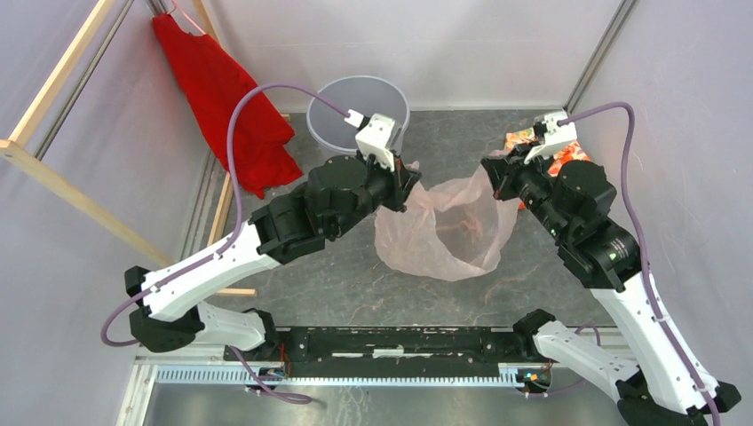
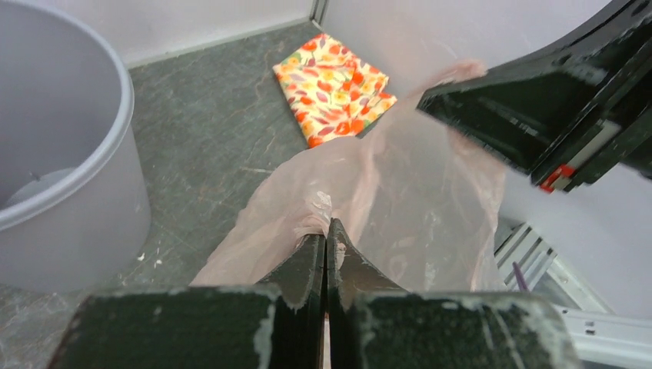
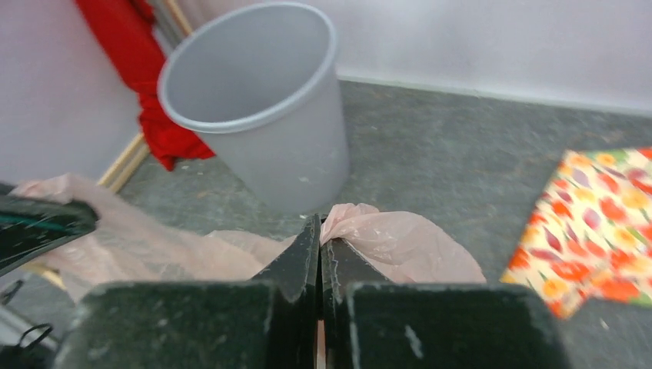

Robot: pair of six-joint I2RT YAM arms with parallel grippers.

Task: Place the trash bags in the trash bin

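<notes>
The pale pink translucent trash bag (image 1: pixel 448 229) hangs spread between my two grippers, its mouth held open above the dark tabletop. My left gripper (image 1: pixel 410 177) is shut on the bag's left edge (image 2: pixel 307 200), as the left wrist view (image 2: pixel 326 228) shows. My right gripper (image 1: pixel 490 169) is shut on the bag's right edge (image 3: pixel 400 242), as the right wrist view (image 3: pixel 319 223) shows. The round light grey trash bin (image 1: pixel 342 111) stands upright and empty at the back, just behind my left gripper. It also shows in the left wrist view (image 2: pixel 69 154) and the right wrist view (image 3: pixel 254 100).
A folded orange floral cloth (image 1: pixel 568 153) lies at the back right, partly under my right arm; it also shows in the left wrist view (image 2: pixel 334 84). A red garment (image 1: pixel 226 106) hangs from a wooden rack (image 1: pixel 53 177) at the left. Grey walls enclose the table.
</notes>
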